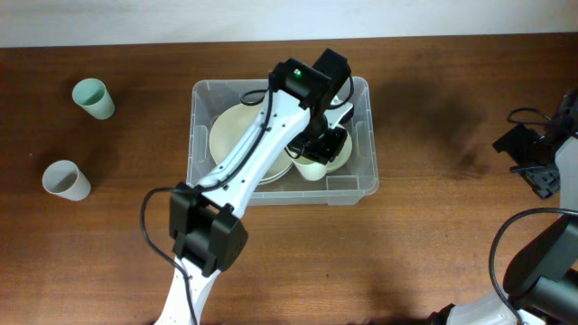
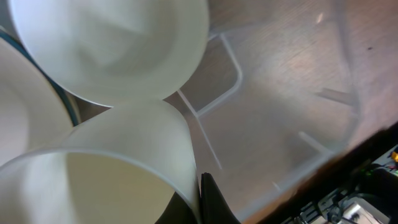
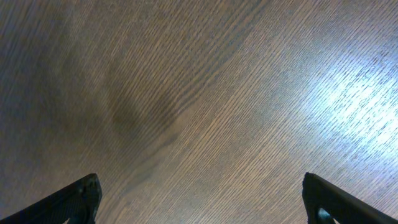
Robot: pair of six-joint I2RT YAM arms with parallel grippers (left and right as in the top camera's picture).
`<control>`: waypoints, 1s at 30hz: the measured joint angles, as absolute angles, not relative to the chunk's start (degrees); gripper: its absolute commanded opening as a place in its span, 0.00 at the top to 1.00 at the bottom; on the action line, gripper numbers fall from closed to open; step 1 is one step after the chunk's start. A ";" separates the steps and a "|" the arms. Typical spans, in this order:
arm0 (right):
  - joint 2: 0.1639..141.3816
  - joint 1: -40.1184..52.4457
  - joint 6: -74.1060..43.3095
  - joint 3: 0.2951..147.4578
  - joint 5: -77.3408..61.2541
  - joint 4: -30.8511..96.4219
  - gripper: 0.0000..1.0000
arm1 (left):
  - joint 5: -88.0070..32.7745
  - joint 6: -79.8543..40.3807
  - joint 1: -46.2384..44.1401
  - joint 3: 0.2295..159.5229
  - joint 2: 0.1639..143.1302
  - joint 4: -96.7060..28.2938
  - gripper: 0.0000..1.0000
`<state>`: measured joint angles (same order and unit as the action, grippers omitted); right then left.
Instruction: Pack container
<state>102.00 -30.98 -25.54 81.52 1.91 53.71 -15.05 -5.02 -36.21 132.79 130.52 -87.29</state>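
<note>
Container (image 1: 357, 181) around left fingers (image 2: 214, 202), clamped on a cream cup (image 2: 118, 174) (right fingers (image 3: 78, 202) spread, well apart, over table (image 3: 199, 93))

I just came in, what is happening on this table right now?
The left gripper is inside the clear container, gripping a cream cup by its wall beside the pale bowls already lying there. A green cup and a white cup stand outside the container, not yet packed. The right gripper hangs open over bare wood, holding nothing.
</note>
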 measured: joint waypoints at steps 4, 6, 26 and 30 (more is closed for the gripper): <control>102.00 -30.98 -25.47 81.52 1.91 53.71 0.01 | -15.20 -5.21 -36.21 132.53 131.76 -87.85 0.99; 102.00 -30.98 -25.50 81.52 1.89 53.71 0.01 | -15.25 -5.23 -36.21 132.53 131.76 -87.70 0.99; 102.00 -30.98 -25.50 81.52 1.91 53.71 0.01 | -14.09 -5.61 -36.21 132.53 133.47 -76.86 0.99; 102.00 -30.98 -25.54 81.52 1.89 53.71 0.01 | -14.22 -5.19 -36.21 132.53 133.95 -77.87 0.99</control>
